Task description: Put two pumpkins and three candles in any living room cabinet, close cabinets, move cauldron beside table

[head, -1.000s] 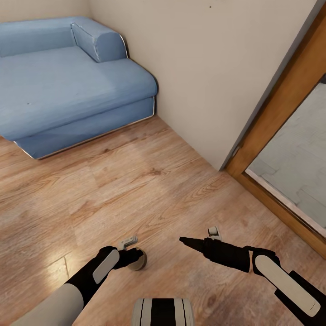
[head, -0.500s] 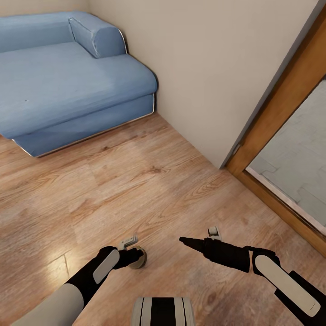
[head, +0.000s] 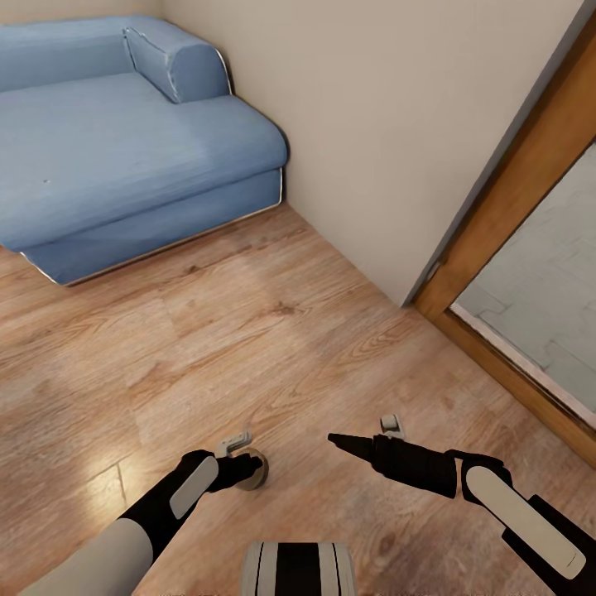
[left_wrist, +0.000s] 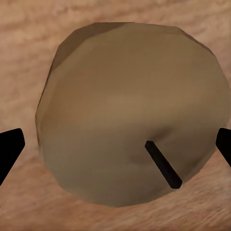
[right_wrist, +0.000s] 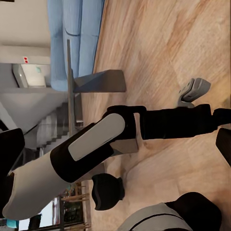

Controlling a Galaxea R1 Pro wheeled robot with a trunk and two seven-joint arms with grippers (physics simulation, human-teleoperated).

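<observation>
A stubby pale candle point(head: 257, 475) hangs low over the wood floor, with my left gripper point(head: 248, 466) shut on it. In the left wrist view the candle's flat top point(left_wrist: 130, 125) with its dark wick lies between the two black fingertips point(left_wrist: 9, 149). My right gripper point(head: 334, 439) hovers over the floor to the right of it, holding nothing. Its fingertips point(right_wrist: 10, 154) stand wide apart in the right wrist view, so it is open. The pumpkins and the cabinet are out of view.
A blue sofa point(head: 124, 141) fills the far left corner against a beige wall point(head: 372, 124). A wooden door frame point(head: 513, 199) runs down the right, with tiled floor beyond. The right wrist view shows a grey table point(right_wrist: 98, 82) and a round black pot-like thing point(right_wrist: 108, 191) on the floor.
The whole picture has shifted slightly, so the camera moved. Both arms and the held candle keep their places relative to me.
</observation>
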